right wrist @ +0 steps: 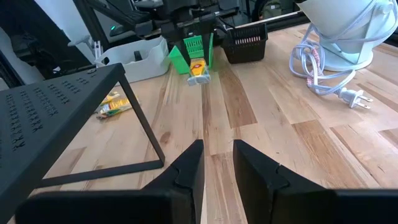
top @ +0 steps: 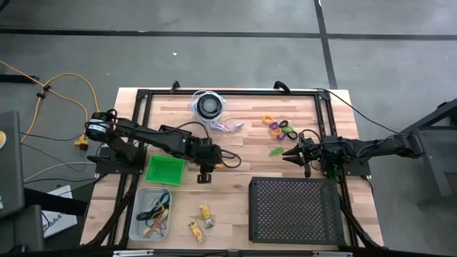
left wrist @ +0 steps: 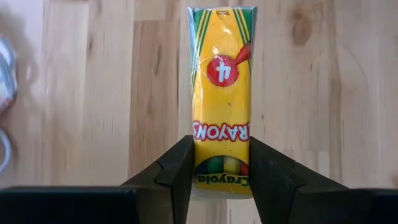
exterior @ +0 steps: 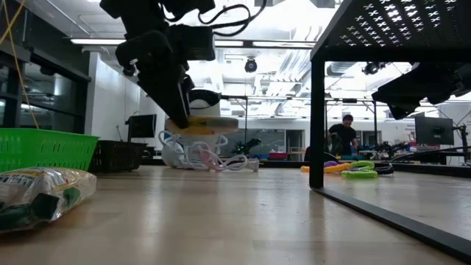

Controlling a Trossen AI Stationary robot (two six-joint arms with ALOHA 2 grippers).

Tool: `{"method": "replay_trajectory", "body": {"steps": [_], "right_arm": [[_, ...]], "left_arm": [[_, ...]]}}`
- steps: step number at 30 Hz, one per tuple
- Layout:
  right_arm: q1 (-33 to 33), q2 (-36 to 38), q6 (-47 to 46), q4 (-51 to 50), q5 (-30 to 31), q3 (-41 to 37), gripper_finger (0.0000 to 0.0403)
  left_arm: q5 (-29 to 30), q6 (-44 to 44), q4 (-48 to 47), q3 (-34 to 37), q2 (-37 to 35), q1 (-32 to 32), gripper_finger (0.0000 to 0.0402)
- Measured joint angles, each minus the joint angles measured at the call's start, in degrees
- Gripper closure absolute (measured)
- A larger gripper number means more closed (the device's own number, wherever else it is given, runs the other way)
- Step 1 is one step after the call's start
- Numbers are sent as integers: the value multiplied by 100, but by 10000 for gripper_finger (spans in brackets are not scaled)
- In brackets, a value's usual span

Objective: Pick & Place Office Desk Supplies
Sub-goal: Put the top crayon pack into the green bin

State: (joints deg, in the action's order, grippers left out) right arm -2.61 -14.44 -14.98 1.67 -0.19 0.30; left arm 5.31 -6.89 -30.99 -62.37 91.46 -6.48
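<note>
Crayon packet [left wrist: 221, 93], yellow, is clamped at its lower end between the fingers of the left gripper [top: 205, 173] and hangs clear above the wooden table [top: 235, 193], just right of the green bin [top: 165, 170]. Judged step: carry, mid-transfer. Next move calls for positioning over a container before release. Right gripper [right wrist: 216, 163] waits near the coloured rings [top: 280, 129], jaws slightly parted, holding nothing.
</note>
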Motion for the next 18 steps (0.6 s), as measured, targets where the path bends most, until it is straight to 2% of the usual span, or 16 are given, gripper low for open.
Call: {"method": "replay_trajectory", "body": {"steps": [10,14,18], "right_arm": [[-1,0,0,-7,-2,1,330],[-1,1,0,-7,-2,1,330],[-2,0,0,-7,-2,0,330]], "left_arm": [[3,-764,-1024,0,-348,0,274],[52,-914,-1382,60,-712,0,274],[49,-1178,-1410,514,-1327,-83,274]]}}
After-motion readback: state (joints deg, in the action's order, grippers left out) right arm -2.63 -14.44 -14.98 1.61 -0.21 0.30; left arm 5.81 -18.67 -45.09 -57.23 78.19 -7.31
